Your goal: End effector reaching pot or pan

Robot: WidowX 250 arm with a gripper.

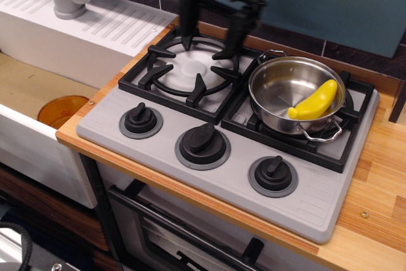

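Gripper (210, 31): fingers spread, over the left burner grate (189, 70). We steer right, toward the steel pot (287, 88).

The gripper (211, 35) hung above the back of the left burner grate (190, 71), its two long dark fingers (186, 22) pointing straight down and spread well apart. Neither fingertip touched the grate. The black mount sat directly above the fingers, slightly motion-blurred, and nothing was held between the jaws.
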